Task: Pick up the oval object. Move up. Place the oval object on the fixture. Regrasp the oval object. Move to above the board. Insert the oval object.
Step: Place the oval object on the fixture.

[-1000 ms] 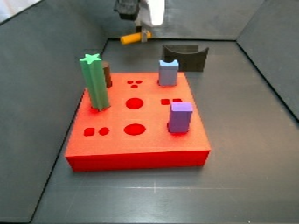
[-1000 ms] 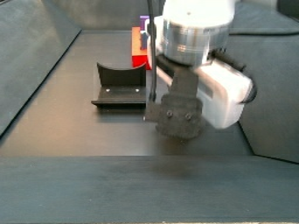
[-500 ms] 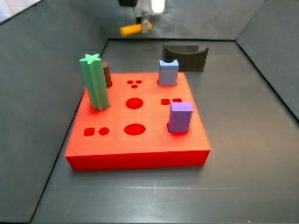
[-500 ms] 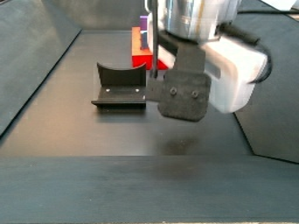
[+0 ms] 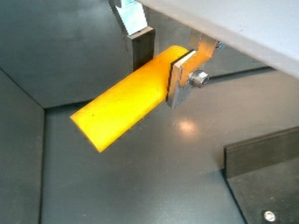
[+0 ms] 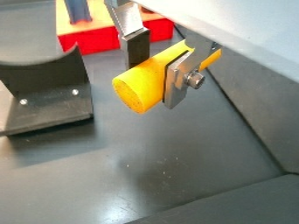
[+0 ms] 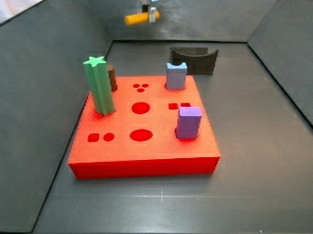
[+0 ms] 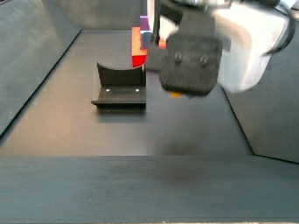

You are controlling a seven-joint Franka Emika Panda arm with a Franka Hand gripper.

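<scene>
The oval object (image 5: pixel 117 114) is a smooth yellow-orange peg lying level between the fingers of my gripper (image 5: pixel 162 68), which is shut on it near one end. In a wrist view the oval object (image 6: pixel 140 85) hangs well above the dark floor, and its gripper (image 6: pixel 158 66) shows one dark pad and one silver plate pressed on it. In a side view the oval object (image 7: pixel 135 17) is high behind the red board (image 7: pixel 141 137), up and to the left of the fixture (image 7: pixel 196 59). The fixture (image 8: pixel 119 85) is bare.
On the board stand a tall green star-topped post (image 7: pixel 98 84), a purple square peg (image 7: pixel 188 122) and a bluish peg (image 7: pixel 177 75). Dark walls enclose the floor. The gripper body (image 8: pixel 198 52) hides much of the board (image 8: pixel 138 48) in a side view.
The gripper has risen steadily with the oval object held in it, from just above the floor behind the board to near the top of the side view.
</scene>
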